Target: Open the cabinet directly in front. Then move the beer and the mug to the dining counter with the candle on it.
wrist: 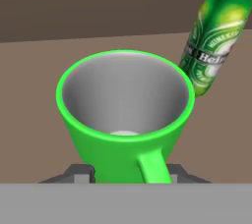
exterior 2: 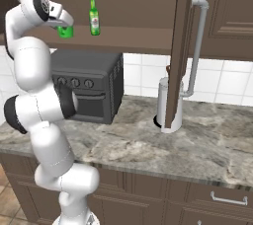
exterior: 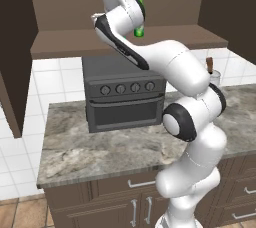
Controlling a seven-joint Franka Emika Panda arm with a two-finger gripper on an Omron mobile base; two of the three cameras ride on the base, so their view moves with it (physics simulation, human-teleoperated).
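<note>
The mug (wrist: 125,115) stands upright on the open cabinet's shelf (exterior 2: 138,39), its handle turned straight toward my hand camera and its greyish inside plainly empty. I judge it light and rigid, with smooth glazed walls that could slip, so the body low down, either side of the handle, looks the sound place to take it. In the hand view the gripper (wrist: 129,173) has its two tips at the mug's base, one on each side and about as far apart as the mug is wide; I read the claw as closed on the mug, though real contact is hard to confirm. The beer (wrist: 214,36) stands at about two o'clock from the mug, just beside it, and leans only because the camera is rolled. It looks tall, narrow, top-heavy and breakable, so I would not bump it. The right base view shows what the hand view cannot: the bottle and mug side by side on the shelf, the swung-out cabinet door (exterior 2: 180,51) with its silver handle (exterior 2: 197,46), and the toaster oven (exterior 2: 89,88) on the counter below.
</note>
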